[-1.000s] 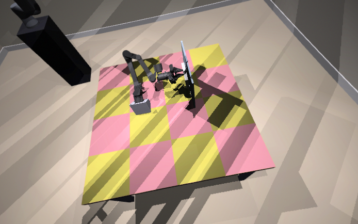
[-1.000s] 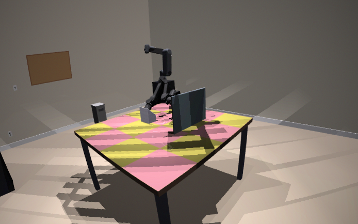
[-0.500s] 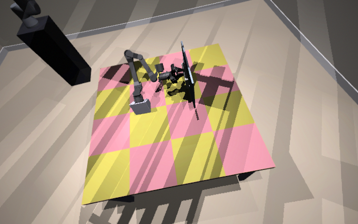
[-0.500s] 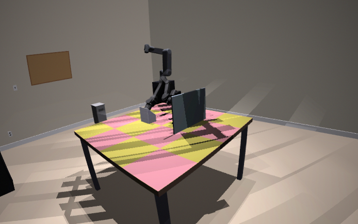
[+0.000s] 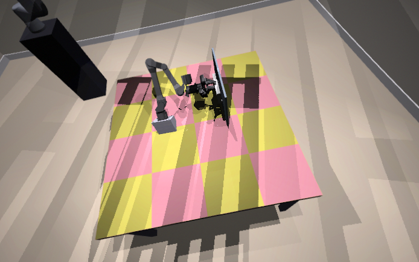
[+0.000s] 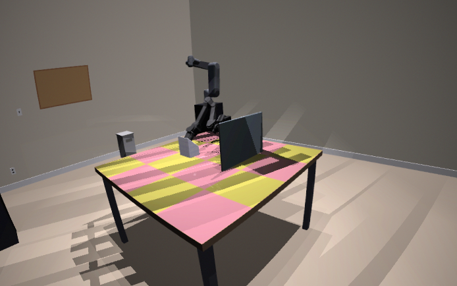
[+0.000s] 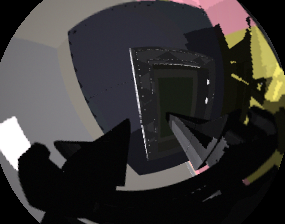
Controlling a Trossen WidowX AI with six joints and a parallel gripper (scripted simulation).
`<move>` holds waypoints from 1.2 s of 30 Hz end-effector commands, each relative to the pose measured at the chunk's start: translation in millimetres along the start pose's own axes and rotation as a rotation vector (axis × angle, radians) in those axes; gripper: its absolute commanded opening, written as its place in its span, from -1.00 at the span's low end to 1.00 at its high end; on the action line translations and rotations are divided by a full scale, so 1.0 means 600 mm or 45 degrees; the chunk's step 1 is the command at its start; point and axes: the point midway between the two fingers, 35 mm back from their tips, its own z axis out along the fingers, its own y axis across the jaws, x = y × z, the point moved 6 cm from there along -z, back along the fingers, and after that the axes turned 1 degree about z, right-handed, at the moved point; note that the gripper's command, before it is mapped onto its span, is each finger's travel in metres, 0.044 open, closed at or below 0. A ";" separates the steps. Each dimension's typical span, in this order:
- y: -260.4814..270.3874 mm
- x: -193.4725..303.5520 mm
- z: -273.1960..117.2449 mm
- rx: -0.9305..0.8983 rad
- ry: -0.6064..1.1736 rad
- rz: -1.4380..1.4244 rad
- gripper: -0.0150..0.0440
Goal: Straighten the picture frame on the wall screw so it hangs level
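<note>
Top view: my arm (image 5: pixel 154 78) (image 6: pixel 202 116) rises from a pale block (image 5: pixel 165 126) (image 6: pixel 188 147) on the pink-and-yellow checkered table (image 5: pixel 175 146) (image 6: pixel 205 213) and reaches across to an upright board (image 5: pixel 218 69) (image 6: pixel 241 140) (image 7: pixel 100 75). The picture frame (image 5: pixel 217 85) (image 7: pixel 145 100) shows as a thin pale edge on the board's arm-facing side. The gripper (image 5: pixel 212 84) (image 7: pixel 147 117) points at it, fingertips right at the frame; contact unclear at this scale. A second arm (image 5: pixel 35 14) (image 6: pixel 213 78) stands on a tall black pedestal (image 5: pixel 64 63) (image 6: pixel 202 108), well apart from the table.

Exterior view: the board turns its back to me and hides the frame and my fingertips. A brown pinboard (image 6: pixel 62 87) hangs on the far wall, with a grey box-shaped unit (image 6: pixel 126 143) standing below and to its right.

Wrist view: the pincer is partly spread, a gap between the two dark fingers. The frame hangs in front of the board, dark with a bright left edge; one fingertip overlaps its inner area, the other lies near its left edge. I cannot judge level from this tilted, distorted view. Screw not discernible.
</note>
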 end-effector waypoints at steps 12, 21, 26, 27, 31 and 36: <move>0.001 0.001 0.001 0.000 0.004 0.005 0.03; 0.001 0.001 0.001 0.000 0.004 0.005 -0.37; 0.001 0.001 0.001 0.000 0.004 0.005 -0.49; 0.001 0.001 0.001 0.000 0.004 0.005 -0.49; 0.001 0.001 0.001 0.000 0.004 0.005 -0.49; 0.003 0.001 0.001 0.000 0.004 0.005 -0.49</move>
